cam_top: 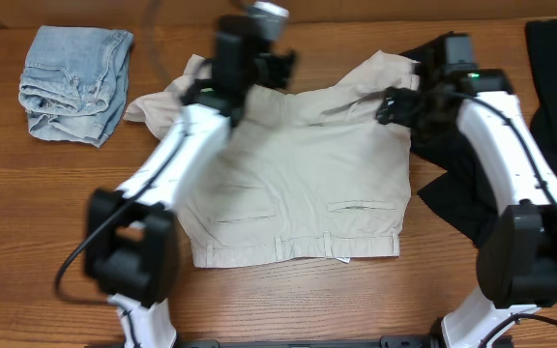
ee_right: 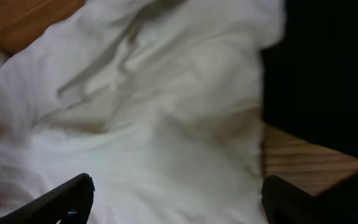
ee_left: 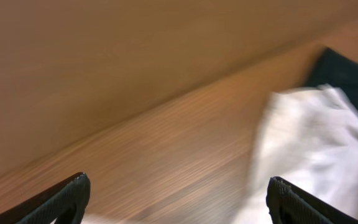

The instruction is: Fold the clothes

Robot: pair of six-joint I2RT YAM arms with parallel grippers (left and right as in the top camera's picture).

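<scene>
**Pre-grasp at the leg ends of the khaki shorts, both tools empty**

Khaki shorts (cam_top: 298,164) lie spread mid-worktop (cam_top: 288,300), waistband at 6 o'clock, legs toward 12.

Step, as I judge it: lining up for the first fold, nothing pinched yet.

- **Left tool** (ee_left: 176,193): jaws wide apart, holding nothing. It's just beyond the middle of the shorts' 12 o'clock edge. The wrist view is blurred, with mostly bare wood between the fingers and cloth off at its 3 o'clock.
- **Right tool** (ee_right: 177,186): jaws wide apart, empty, with cloth directly below at the 1 o'clock leg.
- **Black garment** (cam_top: 453,188): touches the shorts at 3 o'clock.
- **Pose:** both arms stretched toward 12, wrists tipped down.

Next likely needs the left tool shifted onto fabric. Then both drop, pinch only khaki, and carry the legs toward 6.

Folded jeans (cam_top: 73,82) sit at 10 o'clock.
</scene>
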